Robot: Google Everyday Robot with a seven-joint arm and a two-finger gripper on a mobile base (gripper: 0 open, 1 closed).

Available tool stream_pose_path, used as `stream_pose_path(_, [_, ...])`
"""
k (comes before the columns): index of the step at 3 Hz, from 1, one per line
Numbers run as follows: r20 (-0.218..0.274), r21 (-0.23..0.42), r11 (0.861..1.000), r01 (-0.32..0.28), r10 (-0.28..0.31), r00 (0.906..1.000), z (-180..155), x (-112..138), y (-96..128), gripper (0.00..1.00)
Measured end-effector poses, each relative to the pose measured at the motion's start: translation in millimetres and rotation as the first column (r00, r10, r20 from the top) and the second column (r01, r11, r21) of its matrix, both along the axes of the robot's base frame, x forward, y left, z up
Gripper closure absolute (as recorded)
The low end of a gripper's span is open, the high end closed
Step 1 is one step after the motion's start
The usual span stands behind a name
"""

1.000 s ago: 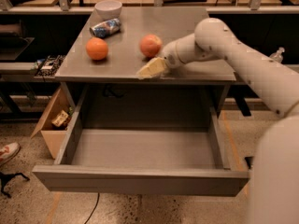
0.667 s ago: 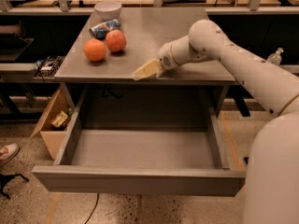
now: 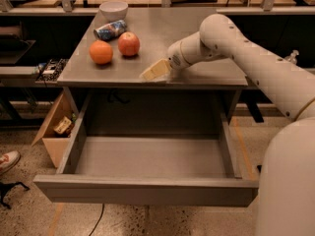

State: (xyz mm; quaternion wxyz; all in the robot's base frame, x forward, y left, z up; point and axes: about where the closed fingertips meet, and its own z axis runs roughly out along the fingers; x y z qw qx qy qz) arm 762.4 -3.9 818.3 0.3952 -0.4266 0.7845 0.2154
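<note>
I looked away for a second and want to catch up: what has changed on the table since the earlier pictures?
The apple moved left across the table top, away from the gripper, and now sits beside the orange. The gripper shifted slightly left, low over the table top near its front edge. The orange, the can, the bowl and the open drawer stayed put.

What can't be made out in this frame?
All in the camera view:
- Gripper, low at the table's front edge, right of the apple: its own body hides any contact with the top.
- Bowl: rim hides the contents.
- Cardboard box: partly behind the drawer.
- Shoe: cut off by the left edge.
</note>
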Motion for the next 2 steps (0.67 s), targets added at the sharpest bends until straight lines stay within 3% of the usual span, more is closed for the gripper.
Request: stream_pose_path(2, [0.106,-0.009,0.998,0.067,-0.066,0.9922,47.6,-16.9,-20.3,0.0])
